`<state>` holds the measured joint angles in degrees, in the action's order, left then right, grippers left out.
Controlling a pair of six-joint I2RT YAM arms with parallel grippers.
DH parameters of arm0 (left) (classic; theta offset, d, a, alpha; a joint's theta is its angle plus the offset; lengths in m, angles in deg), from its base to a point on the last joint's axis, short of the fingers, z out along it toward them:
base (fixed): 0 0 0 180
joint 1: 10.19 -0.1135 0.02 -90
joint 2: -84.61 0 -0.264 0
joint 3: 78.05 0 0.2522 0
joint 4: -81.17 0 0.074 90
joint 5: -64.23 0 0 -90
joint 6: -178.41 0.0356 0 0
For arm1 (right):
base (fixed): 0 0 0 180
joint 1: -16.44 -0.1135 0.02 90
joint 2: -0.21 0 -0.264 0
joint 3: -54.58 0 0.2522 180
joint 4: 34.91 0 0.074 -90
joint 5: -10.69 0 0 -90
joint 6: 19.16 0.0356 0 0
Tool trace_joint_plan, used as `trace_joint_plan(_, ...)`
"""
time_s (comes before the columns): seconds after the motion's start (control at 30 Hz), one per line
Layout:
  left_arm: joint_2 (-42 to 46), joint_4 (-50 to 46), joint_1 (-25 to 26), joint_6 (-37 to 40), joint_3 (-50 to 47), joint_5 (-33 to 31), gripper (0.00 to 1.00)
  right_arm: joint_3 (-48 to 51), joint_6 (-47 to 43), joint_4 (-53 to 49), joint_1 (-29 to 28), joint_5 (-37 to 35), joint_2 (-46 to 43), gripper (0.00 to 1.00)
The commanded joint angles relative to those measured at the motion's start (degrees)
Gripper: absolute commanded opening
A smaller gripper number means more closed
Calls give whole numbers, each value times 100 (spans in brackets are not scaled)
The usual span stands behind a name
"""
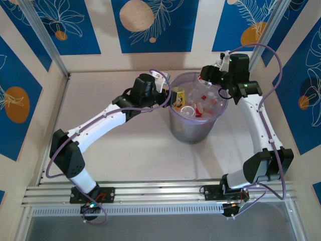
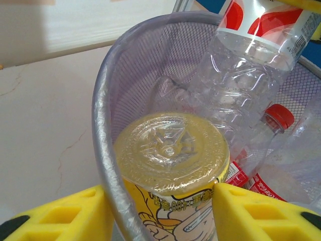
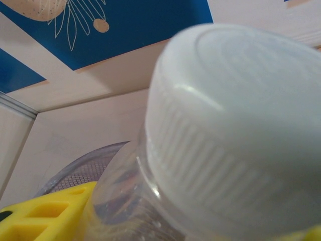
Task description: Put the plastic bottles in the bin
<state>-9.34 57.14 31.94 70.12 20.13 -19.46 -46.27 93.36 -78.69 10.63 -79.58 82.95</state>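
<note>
The lavender-grey bin (image 1: 193, 131) stands mid-table, holding several clear red-labelled bottles (image 1: 203, 100). A yellow bottle (image 2: 170, 155) stands base-up just inside the bin's left rim (image 2: 103, 125). My left gripper (image 2: 158, 216) is open and straddles that rim. Its left finger (image 2: 55, 218) is outside the bin, and its right finger (image 2: 261, 211) rests against the yellow bottle. In the top view the left gripper (image 1: 168, 95) sits at the rim's left side. My right gripper (image 3: 185, 231) is opening around a clear bottle with a white cap (image 3: 235, 125), over the bin's far right rim (image 1: 215, 75).
A clear red-labelled bottle (image 2: 246, 60) leans across the bin above a red-capped one (image 2: 278, 116). Walls with blue panels close in the table at the back and sides. Bare tabletop (image 1: 125, 145) lies in front of the bin.
</note>
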Motion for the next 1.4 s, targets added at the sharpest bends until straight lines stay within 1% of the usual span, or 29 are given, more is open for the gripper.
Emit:
trace_joint_plan(0.0,-145,-122,-7,230,197,-222,50,-38,-228,-655,-175,67,145,61)
trace_joint_plan(0.17,-180,-175,-3,259,290,-241,48,-609,-873,-1601,-439,-35,602,62)
trace_joint_plan(0.2,-185,-186,-6,264,325,-239,47,-651,-916,-1668,-488,-24,658,63)
trace_joint_plan(0.33,-216,-272,-9,281,407,-277,46,-609,-898,-1600,-534,49,557,69)
trace_joint_plan(0.37,-215,-297,-3,283,425,-300,46,-651,-911,-1618,-535,19,510,73)
trace_joint_plan(0.4,-205,-328,-7,290,447,-327,45,-736,-939,-1673,-528,-3,477,76)
trace_joint_plan(0.53,-207,-464,-17,296,578,-473,41,-1223,-1093,-2051,-509,-51,446,85)
trace_joint_plan(0.73,-266,-683,-38,357,827,-684,34,-1820,-1202,-2432,-453,-237,295,90)
trace_joint_plan(0.9,-203,-843,-112,453,907,-926,28,-2083,-1241,-2688,-327,-614,120,90)
trace_joint_plan(1.07,-118,-910,-220,483,897,-1061,21,-1851,-1040,-2728,-64,-605,-83,89)
trace_joint_plan(1.17,-123,-937,-251,475,933,-1031,19,-1633,-845,-2887,140,-689,-212,84)
trace_joint_plan(1.27,-166,-914,-258,466,953,-912,19,-1175,-648,-2965,426,-710,-401,77)
trace_joint_plan(1.33,-241,-921,-258,440,1004,-805,20,-868,-548,-3004,587,-579,-538,74)
trace_joint_plan(1.37,-279,-926,-256,424,1039,-730,22,-719,-519,-3005,643,-528,-603,73)
